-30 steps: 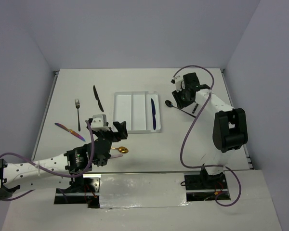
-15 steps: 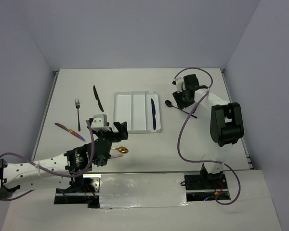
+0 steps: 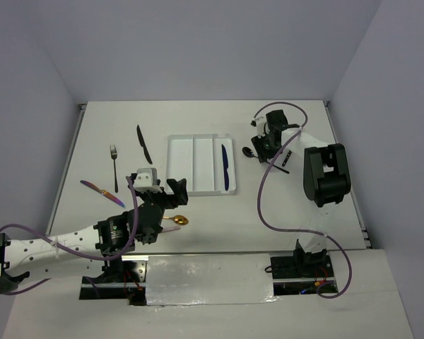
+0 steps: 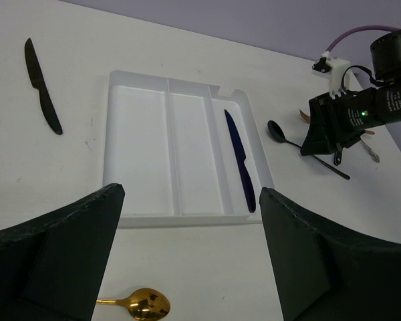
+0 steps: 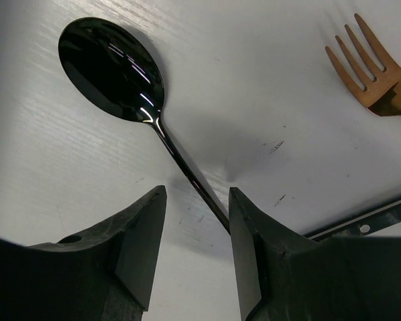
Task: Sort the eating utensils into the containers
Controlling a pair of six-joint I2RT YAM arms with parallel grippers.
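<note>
Just white table point(image 3: 297, 208), pale lilac walls point(image 3: 198, 49)

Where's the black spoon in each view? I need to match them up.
Top external: black spoon right of the white tray.
Left wrist: upper right, again right of the tray.
Right wrist: bowl upper left, handle entering the right claw.
Shared landmark: the right claw over the spoon's handle.

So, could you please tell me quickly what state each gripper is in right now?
Left gripper: open, holding nothing.
Right gripper: open, fingers either side of the black spoon handle, not clamped.
</note>
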